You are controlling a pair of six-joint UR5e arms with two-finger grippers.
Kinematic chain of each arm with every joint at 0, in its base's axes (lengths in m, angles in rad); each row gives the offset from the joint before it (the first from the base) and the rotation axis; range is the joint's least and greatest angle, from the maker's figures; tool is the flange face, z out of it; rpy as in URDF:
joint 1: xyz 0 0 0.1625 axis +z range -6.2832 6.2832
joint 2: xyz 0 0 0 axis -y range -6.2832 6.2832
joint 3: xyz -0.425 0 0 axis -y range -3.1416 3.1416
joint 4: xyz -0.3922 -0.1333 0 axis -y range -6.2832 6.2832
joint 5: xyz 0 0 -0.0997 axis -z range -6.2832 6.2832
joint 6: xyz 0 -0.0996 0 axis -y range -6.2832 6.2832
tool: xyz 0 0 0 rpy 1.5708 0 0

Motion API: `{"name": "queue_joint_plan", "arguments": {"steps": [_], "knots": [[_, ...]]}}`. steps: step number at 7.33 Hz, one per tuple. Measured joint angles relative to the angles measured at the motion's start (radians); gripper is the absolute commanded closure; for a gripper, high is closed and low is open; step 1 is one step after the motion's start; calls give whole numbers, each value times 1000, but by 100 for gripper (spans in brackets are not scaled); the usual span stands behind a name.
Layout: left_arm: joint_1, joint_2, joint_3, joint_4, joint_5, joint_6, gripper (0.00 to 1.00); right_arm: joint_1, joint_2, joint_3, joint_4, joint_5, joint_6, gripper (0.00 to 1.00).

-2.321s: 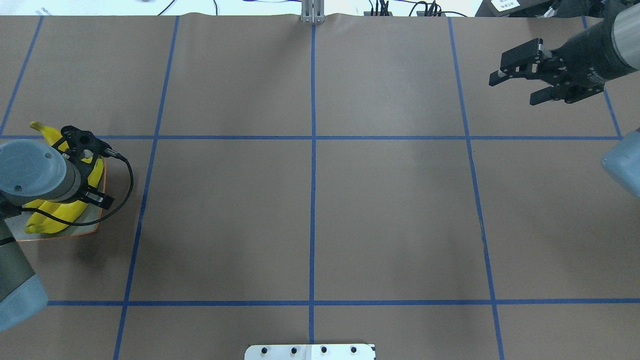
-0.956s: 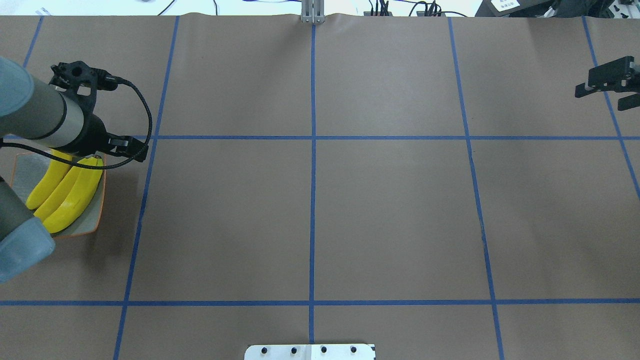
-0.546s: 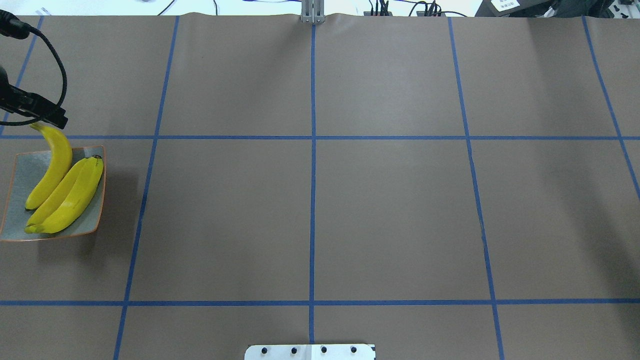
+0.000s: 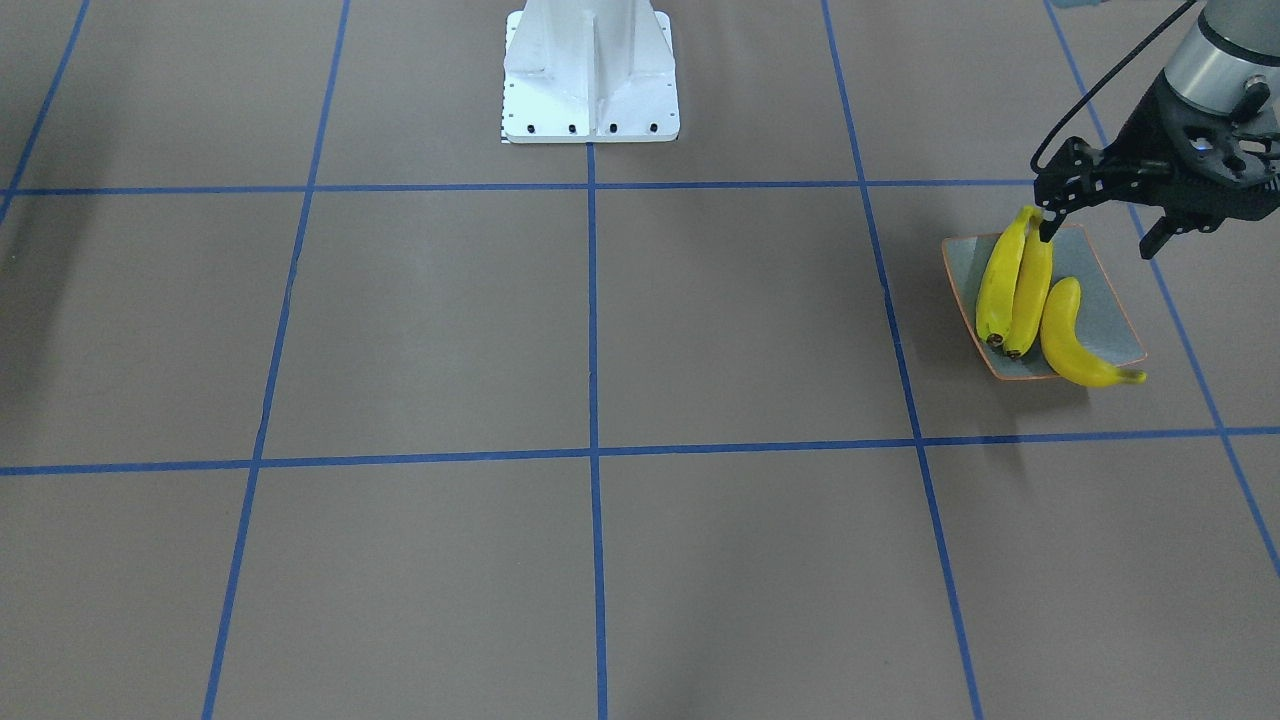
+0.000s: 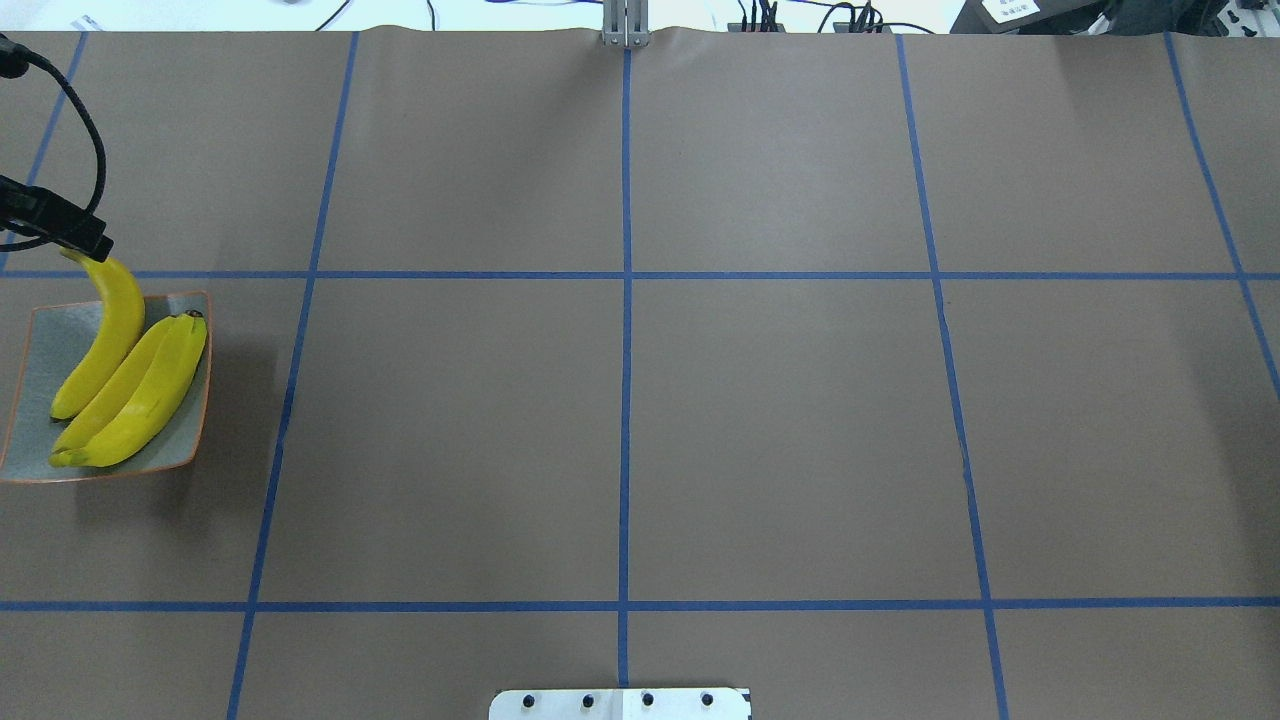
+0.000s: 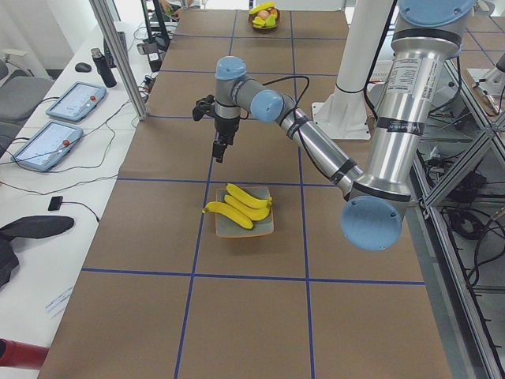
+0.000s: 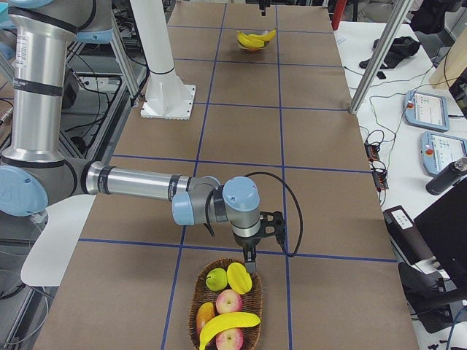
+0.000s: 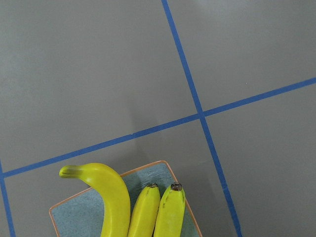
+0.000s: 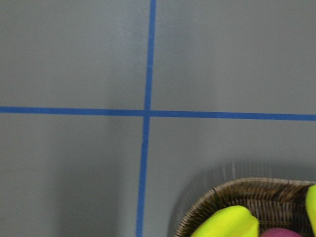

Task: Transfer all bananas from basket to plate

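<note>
Three bananas (image 5: 128,388) lie on the plate (image 5: 58,332) at the desk's (image 5: 780,440) left end. Only the right side view shows the fourth banana (image 7: 230,326), in the basket (image 7: 195,306) among other fruit (image 7: 228,300). It is probably light, firm and smooth, so grip mid-body. The left end effector (image 4: 1097,240) is wide and empty. I cannot tell the right end effector's (image 7: 249,261) state.

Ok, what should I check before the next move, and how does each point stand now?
1. Three bananas lie on the plate: ok.
2. The basket holds no more of them: not ok, one banana lies there.
3. The left gripper is open and empty: ok.
4. The right gripper is by the basket: ok.
5. The right gripper is open: cannot tell.
</note>
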Motion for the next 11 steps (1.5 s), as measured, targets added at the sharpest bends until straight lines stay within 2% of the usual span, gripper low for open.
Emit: {"name": "queue_joint_plan", "arguments": {"steps": [2,4,8,11], "knots": [[-10,19,0,-5,-30,2,1,4,-40,-63,5,-89,-213,0],[-11,23,0,-7,-35,0,1,6,-31,-165,14,-130,-351,0],[-9,21,-1,-7,-36,-7,1,8,-11,-236,16,-206,-418,2],[-9,19,-3,-7,-36,-7,1,8,53,-320,16,-228,-407,3]]}}
